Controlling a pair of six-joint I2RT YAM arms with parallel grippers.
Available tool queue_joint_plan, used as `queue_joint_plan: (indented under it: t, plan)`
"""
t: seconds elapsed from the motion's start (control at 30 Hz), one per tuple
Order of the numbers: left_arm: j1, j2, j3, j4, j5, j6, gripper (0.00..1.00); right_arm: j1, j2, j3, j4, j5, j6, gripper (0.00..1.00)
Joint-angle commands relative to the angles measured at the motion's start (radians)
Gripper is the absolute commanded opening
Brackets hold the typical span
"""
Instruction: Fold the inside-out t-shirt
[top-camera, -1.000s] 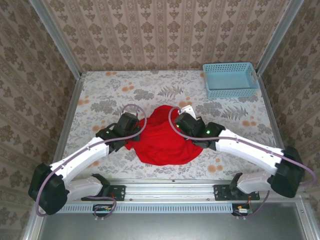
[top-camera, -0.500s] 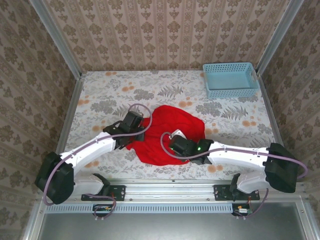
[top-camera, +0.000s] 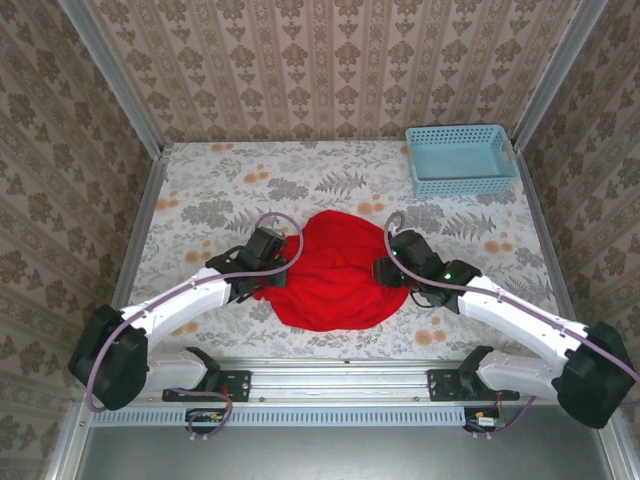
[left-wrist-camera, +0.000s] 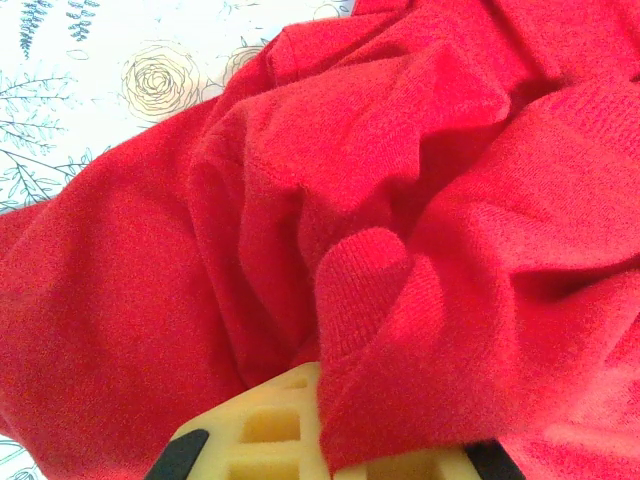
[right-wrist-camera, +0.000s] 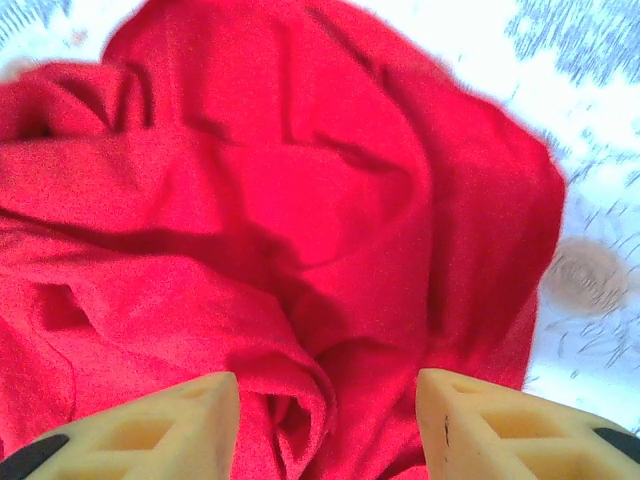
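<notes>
At 9 o'clock of the heap, my left gripper (left-wrist-camera: 335, 452) is clenched on a fold of the t-shirt (top-camera: 335, 278), prob. to anchor that side. My right gripper (right-wrist-camera: 325, 425), at 3 o'clock, is released, jaws straddling a ridge, likely for a fresh grab. T-shirt lies bunched mid-counter (top-camera: 220, 190).

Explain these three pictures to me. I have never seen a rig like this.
Two robot arms, the left arm and right arm, are bolted at the near edge of a flowered table. The wide picture comes from a camera above and behind them. The two close-ups come from cameras on the wrists, with yellow fingertips at the bottom. A crumpled red t-shirt lies mid-table, a light-blue basket at the far right corner. The left gripper is shut on a fold of the t-shirt. The right gripper is open over the cloth, holding nothing.
</notes>
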Motion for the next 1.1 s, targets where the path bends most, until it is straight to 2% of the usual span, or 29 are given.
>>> queue_joint_plan:
  t: [0.0,0.1,0.23,0.43,0.53,0.6,0.7,0.77,1.0,1.07]
  plan:
    - [-0.003,-0.022,-0.005,0.001,-0.012,0.002,0.0,-0.011,0.051,-0.025,0.02,-0.097,0.048,0.51]
    - [-0.003,-0.022,-0.004,-0.001,-0.013,0.002,0.0,-0.015,0.097,-0.026,0.043,-0.125,0.063,0.49]
    - [-0.003,-0.022,-0.008,0.004,-0.014,0.002,0.0,-0.018,0.149,-0.021,0.062,-0.143,0.058,0.4]
    - [-0.002,-0.021,-0.012,0.008,-0.011,0.003,0.0,-0.017,0.19,0.015,0.047,-0.093,0.033,0.17]
    - [-0.003,-0.024,-0.015,0.008,-0.01,0.003,0.0,-0.006,0.177,0.04,0.012,-0.041,0.005,0.03]
    - [-0.003,-0.022,-0.015,0.006,-0.007,0.006,0.0,0.04,0.157,0.08,-0.055,0.072,-0.037,0.0]
    - [-0.004,-0.011,-0.008,-0.004,-0.012,0.011,0.0,0.168,0.164,0.17,-0.202,0.366,-0.105,0.0]
    - [-0.006,-0.009,-0.006,-0.008,-0.019,0.011,0.0,0.213,0.185,0.212,-0.286,0.505,-0.105,0.0]
    - [-0.007,-0.012,-0.011,-0.007,-0.032,0.009,0.0,0.204,0.22,0.226,-0.464,0.731,0.062,0.0]
    - [-0.007,-0.01,-0.013,-0.007,-0.03,0.009,0.0,0.191,0.232,0.232,-0.49,0.746,0.081,0.0]
